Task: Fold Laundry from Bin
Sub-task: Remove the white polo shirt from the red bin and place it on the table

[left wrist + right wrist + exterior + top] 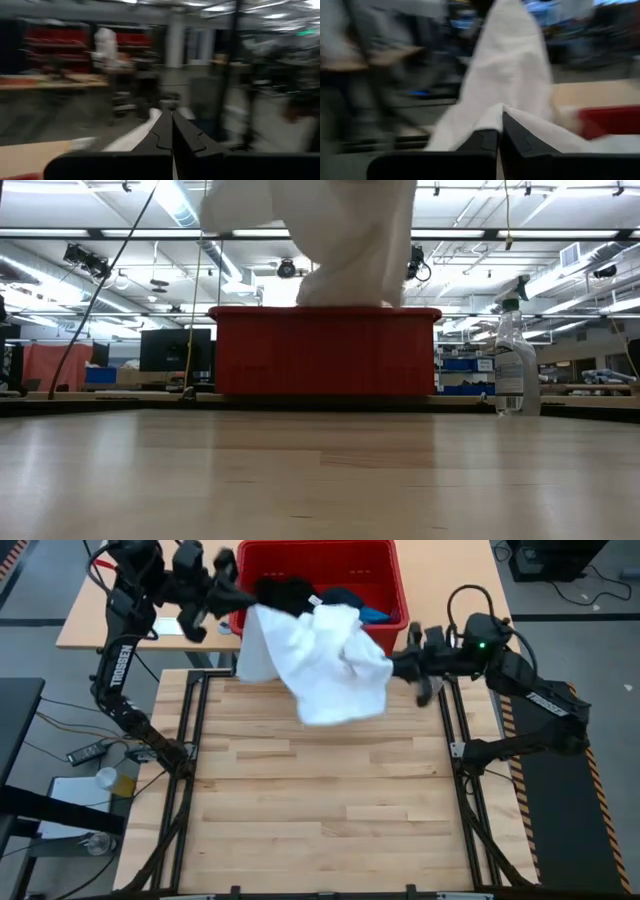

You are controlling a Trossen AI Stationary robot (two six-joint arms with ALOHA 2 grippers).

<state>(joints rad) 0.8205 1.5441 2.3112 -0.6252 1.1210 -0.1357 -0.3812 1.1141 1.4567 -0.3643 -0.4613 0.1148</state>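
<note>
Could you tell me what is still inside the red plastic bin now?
Inside the red plastic bin lie a black garment, a dark navy one and a small bright blue one. The lifted large white garment covers the bin's near part.

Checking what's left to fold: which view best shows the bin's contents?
The high view: it looks into the bin, showing dark and blue garments. The low view shows only its front wall, the right wrist view a red edge, the left wrist view nothing.

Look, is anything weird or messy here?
Nothing is broken or spilled. The white garment hangs in the air between the left gripper and right gripper, over the red bin.
</note>
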